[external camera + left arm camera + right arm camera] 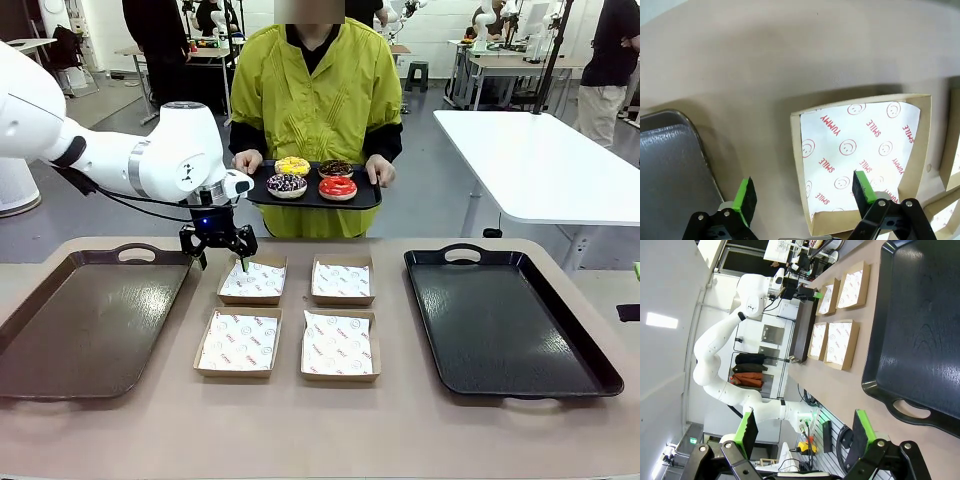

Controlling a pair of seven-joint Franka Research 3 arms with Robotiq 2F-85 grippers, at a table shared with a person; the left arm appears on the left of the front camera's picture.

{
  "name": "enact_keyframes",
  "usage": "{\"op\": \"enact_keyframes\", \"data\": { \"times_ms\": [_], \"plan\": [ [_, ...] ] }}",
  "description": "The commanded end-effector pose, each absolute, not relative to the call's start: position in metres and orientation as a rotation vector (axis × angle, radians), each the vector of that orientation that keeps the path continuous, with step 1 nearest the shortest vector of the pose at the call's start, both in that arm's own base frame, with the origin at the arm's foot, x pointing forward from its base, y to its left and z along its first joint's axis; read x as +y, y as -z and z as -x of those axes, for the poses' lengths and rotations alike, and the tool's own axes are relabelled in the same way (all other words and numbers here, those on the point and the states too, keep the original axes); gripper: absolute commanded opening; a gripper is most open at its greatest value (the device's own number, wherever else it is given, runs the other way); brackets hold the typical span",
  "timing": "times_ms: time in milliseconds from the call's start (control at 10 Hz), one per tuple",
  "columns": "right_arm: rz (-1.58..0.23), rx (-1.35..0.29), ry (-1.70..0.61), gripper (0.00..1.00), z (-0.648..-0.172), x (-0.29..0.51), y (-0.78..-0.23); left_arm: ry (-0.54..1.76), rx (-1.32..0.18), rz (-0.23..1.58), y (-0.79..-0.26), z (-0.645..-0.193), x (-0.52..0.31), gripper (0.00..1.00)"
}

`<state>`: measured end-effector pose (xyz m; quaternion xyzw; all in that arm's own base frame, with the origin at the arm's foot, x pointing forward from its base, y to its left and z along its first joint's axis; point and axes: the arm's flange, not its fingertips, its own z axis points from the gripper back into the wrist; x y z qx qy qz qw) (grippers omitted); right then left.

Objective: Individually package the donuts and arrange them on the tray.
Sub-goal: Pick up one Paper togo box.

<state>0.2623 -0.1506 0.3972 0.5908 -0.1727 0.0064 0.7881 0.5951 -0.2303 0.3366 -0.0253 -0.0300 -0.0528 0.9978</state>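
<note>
Cut off at the bottom edge and partly masking the box (pixel 795 165) corner: left fingers (pixel 746 196), spread apart astride its left wall, one over printed paper (pixel 860 145), one over bare tabletop (pixel 765 60). Well apart from them, beyond the tabletop's far edge, on a person's black tray (pixel 315 204): four donuts (pixel 337 187). Likewise spread and empty, right fingers (pixel 862 427).

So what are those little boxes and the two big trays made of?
The boxes look like plain brown cardboard, matte, with thin white printed paper liners. The black tray and brown tray seem to be hard plastic: glossy, textured, with moulded handles.
</note>
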Motion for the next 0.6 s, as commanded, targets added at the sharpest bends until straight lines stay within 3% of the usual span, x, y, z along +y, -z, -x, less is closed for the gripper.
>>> {"op": "enact_keyframes", "data": {
  "times_ms": [0, 100, 200, 400, 500],
  "plan": [
    [-1.282, -0.382, -0.021, 1.00, -0.2625, -0.1505, -0.3982, 0.130, -0.045, 0.054, -0.3398, -0.6065, -0.2323, 0.44],
    [-1.282, -0.382, -0.021, 1.00, -0.2625, -0.1505, -0.3982, 0.124, -0.045, 0.054, -0.3409, -0.6073, -0.2324, 0.43],
    [-1.282, -0.382, -0.021, 1.00, -0.2625, -0.1505, -0.3982, 0.123, -0.041, 0.056, -0.3415, -0.6076, -0.2318, 0.00],
    [-1.282, -0.382, -0.021, 1.00, -0.2625, -0.1505, -0.3982, 0.122, -0.014, 0.061, -0.3379, -0.6105, -0.2303, 0.00],
    [-1.282, -0.382, -0.021, 1.00, -0.2625, -0.1505, -0.3982, 0.125, -0.006, 0.062, -0.3359, -0.6112, -0.2300, 0.18]
  ]
}}
